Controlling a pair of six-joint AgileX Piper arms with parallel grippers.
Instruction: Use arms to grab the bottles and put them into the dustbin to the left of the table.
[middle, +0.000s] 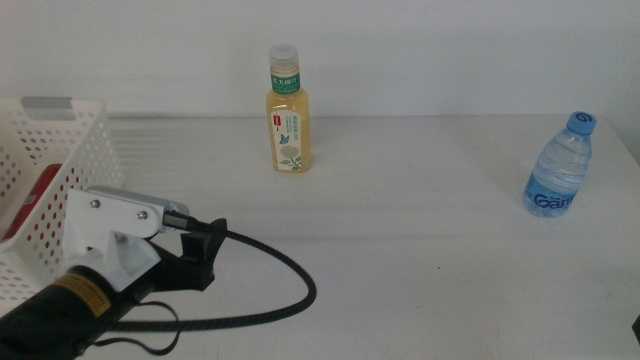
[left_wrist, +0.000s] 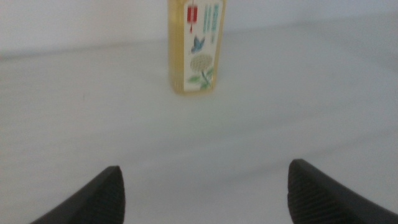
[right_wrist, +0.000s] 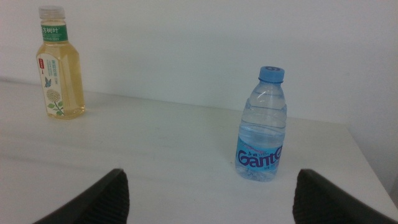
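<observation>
Left gripper by the dustbin at the table's left edge, fingers wide and empty, faces the tall yellow tea bottle upright near the far edge: smooth rounded plastic, an off-centre closure likely tips it.

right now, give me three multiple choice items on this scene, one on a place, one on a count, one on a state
1. Where is the red can?
A. in the dustbin
B. beside the water bottle
C. in the left gripper

2. How many bottles stand on the table?
A. one
B. two
C. three

3. What state are the left gripper's fingers in?
A. shut on the tea bottle
B. shut on nothing
C. open

Key: 1 A, red shows through the dustbin's holes. 2 B, the tea and water bottles stand upright there. 3 C, the fingers are wide apart with nothing between them.
</observation>
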